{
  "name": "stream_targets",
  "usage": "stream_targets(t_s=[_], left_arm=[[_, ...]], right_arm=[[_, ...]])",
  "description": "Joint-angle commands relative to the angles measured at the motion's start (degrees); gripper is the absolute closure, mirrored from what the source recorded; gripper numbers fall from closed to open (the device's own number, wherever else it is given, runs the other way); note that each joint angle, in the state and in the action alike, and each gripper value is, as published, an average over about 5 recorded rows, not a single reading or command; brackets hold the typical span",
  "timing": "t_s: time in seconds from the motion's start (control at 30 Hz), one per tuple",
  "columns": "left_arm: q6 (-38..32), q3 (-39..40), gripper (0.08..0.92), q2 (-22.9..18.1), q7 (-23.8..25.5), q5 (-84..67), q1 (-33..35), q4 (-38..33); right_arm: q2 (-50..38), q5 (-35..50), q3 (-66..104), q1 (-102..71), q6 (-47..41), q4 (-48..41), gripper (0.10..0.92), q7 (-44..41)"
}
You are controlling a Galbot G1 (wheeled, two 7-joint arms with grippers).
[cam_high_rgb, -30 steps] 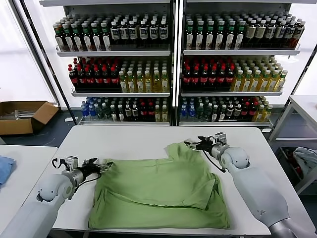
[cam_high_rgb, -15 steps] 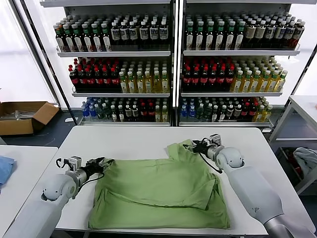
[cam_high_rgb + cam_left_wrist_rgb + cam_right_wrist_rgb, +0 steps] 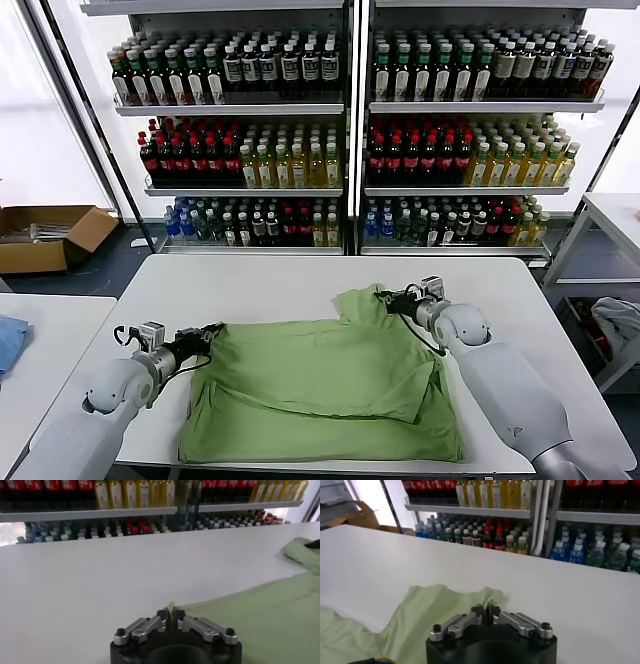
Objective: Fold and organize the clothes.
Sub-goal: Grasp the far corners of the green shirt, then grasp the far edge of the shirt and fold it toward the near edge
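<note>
The light green shirt (image 3: 320, 385) lies partly folded on the white table (image 3: 270, 285), back side up, its collar and print hidden. My left gripper (image 3: 207, 335) is shut on the shirt's left top corner; in the left wrist view a thin fold of green cloth (image 3: 171, 609) stands pinched between the jaws of the left gripper (image 3: 171, 615). My right gripper (image 3: 388, 297) is shut on the raised sleeve at the far right of the shirt; the right wrist view shows the green cloth (image 3: 445, 605) caught between the closed tips of the right gripper (image 3: 486, 611).
Shelves of bottles (image 3: 340, 130) stand behind the table. A cardboard box (image 3: 45, 235) sits on the floor at the far left. A second table (image 3: 30, 350) with a blue cloth (image 3: 8, 338) is at the left, and a bin with grey-blue cloth (image 3: 618, 322) at the right.
Both grippers went from open to shut on the shirt. The left one slid right onto the corner; the right one moved left onto the sleeve edge.
</note>
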Motion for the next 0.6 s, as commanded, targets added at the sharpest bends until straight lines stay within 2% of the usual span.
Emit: stream_targets(t_s=[0.03,0.37,0.6], left_arm=[[-0.8,-0.7,0.838,-0.1,-0.7,0.0,0.4,-1.9],[-1.0,-1.5,0.879,0.2,-1.8,-0.2,0.4,-6.7],[-1.4,-4.9,0.888,0.5,-2.6,-0.4,3.9,-12.4]], right_arm=[[-0.4,1.7,2.5,-2.3,0.4,4.3,0.916,1.0],[-3.1,3.8,7.9,-9.1,0.5,14.9,0.92,2.4],[-6.8,5.7,14.5,-17.3,0.7,25.7,0.92,3.1]])
